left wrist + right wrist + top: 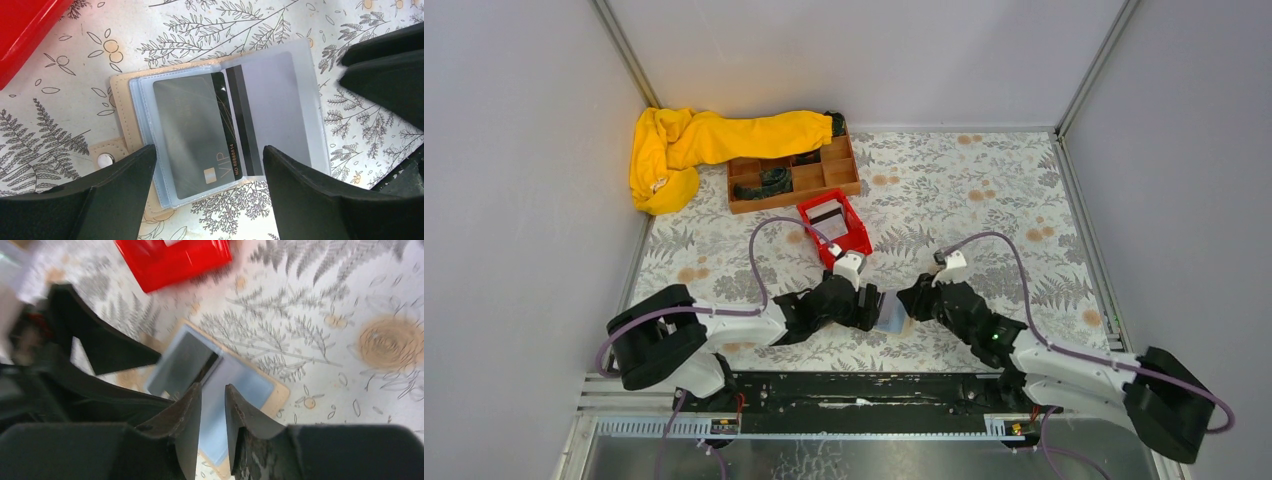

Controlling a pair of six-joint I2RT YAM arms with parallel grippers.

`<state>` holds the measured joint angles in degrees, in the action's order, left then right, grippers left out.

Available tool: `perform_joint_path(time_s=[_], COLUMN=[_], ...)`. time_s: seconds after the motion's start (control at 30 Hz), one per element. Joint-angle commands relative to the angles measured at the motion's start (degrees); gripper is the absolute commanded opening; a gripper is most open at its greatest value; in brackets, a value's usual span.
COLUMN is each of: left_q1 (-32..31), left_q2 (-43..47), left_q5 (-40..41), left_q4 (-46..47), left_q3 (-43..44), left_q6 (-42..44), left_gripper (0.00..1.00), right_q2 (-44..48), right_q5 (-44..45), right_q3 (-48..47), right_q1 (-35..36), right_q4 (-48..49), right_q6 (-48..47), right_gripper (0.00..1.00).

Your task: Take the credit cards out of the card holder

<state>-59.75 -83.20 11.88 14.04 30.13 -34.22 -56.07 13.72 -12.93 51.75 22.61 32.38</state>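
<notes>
Grey card (192, 130): seen lodged in a clear sleeve of the card holder (120, 95), with "VIP" printed near its lower end; not yet drawn out.
Whitish card (280, 110): seen in the adjoining sleeve, magnetic stripe showing; not yet removed either.
Card holder position: laid open and flat on the floral tablecloth (984, 200), between the two grippers, near the red bin (190, 260) but apart from it.
Progress: judged unfinished, since at least two cards are left in their sleeves. At least one card lies in the bin.
Left gripper (209, 152): jaws spread wide, nothing held. It is poised low over the holder, with the grey card's lower end framed between the fingers.
Right gripper (214, 387): fingers parted only narrowly, nothing seen between them. The view is blurred. It is held over the holder from the opposite side.
Arms: both are stretched forward and angled inward, so that the wrists nearly meet above the holder.
</notes>
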Motion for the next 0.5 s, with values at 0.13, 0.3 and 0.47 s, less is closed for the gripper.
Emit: perform_joint_path(time_s=[0.13,0.3,0.47], left_q1=[-0.56,-0.59,-0.63], left_q2=[-2.94,-1.78,4.00], left_q5=[1.98,5.42,10.12], left_q4=[1.59,2.39,1.38], left_q3=[1.59,0.18,-3.54], left_q6=[0.88,-2.01,-4.82], left_gripper=[0.85,0.76,0.40], right_q2=[11.44,2.83,-5.27], right_q5=[4.20,-2.86,-7.50], right_q3=[-1.37,-1.08,2.88], right_q1=[-0.07,-0.12,-0.12], right_q4=[-3.35,2.00,15.88], right_q6=[-2.18,0.30,6.57], right_gripper=[0.32,0.25,0.00])
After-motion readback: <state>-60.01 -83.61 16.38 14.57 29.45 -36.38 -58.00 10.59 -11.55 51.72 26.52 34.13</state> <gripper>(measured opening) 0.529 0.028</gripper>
